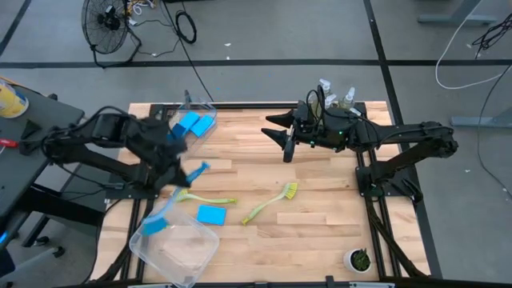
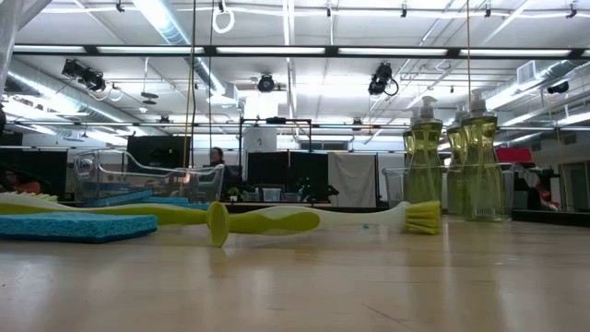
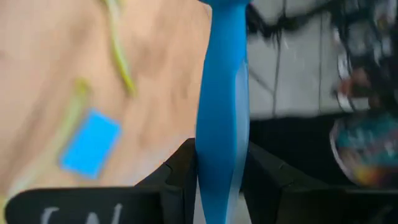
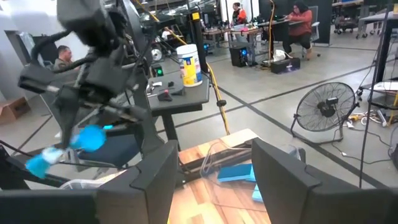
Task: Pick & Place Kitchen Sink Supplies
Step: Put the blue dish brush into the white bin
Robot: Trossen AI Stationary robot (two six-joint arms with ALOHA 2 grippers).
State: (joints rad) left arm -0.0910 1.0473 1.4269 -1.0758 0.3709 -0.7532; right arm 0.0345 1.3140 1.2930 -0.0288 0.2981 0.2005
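My left gripper (image 1: 182,166) hangs above the table's left side, shut on a blue dish brush (image 1: 198,170). The brush slants over the clear bin (image 1: 172,254) at the near left. My right gripper (image 1: 288,149) stands open and level above the far middle, with nothing between its fingers (image 4: 155,177). Two yellow-green brushes (image 1: 206,198) (image 1: 272,203) and a blue sponge (image 1: 212,214) lie flat on the wood. More blue sponges (image 1: 196,124) lie in a clear bin at the far left. Soap bottles (image 2: 424,157) stand at the far right. My left gripper pinches the blue brush's handle (image 3: 221,149) between its two fingers (image 3: 180,171). The handle runs along the fingers and sticks out past them. The brush is lifted clear of the table and tilted. Which end lies nearer the fingers is blurred.
A small white pot with a green plant (image 1: 360,258) stands at the near right corner. The soap bottles (image 1: 336,96) stand in a clear bin just behind my right arm. Bare wood shows across the table's middle and near right.
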